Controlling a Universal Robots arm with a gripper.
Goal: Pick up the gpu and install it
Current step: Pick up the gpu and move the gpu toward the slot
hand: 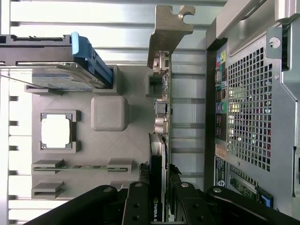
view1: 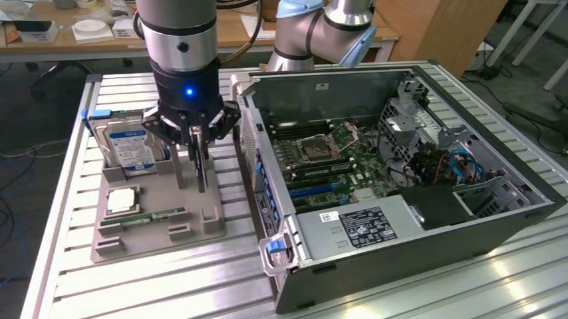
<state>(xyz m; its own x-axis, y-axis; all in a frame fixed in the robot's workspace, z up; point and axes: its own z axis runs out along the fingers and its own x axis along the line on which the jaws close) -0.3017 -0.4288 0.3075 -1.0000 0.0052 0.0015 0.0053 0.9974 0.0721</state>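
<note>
My claw (view1: 199,158) is clamped on the gpu (view1: 203,177), which stands on edge over the grey tray (view1: 177,229), just to the exterior view's left of the open computer case (view1: 417,219). From the wrist camera the gpu (hand: 163,126) sits pinched between the two black fingers (hand: 138,201), directly under the claw (hand: 159,199). Its long axis runs out from the grip to the silver bracket (hand: 169,28), parallel to the case's rear panel (hand: 248,103). I judge the move ahead turns on that: the case's blue slots (view1: 310,189) lie off to the exterior view's right of the card. I cannot tell whether its lower edge has cleared the tray. Pale lettering on the cooler (hand: 154,212) appears to read NVIDIA. The hard drive (view1: 132,147) wears a blue-and-white label, and the power supply (view1: 364,226) a black one, both unreadable.
</note>
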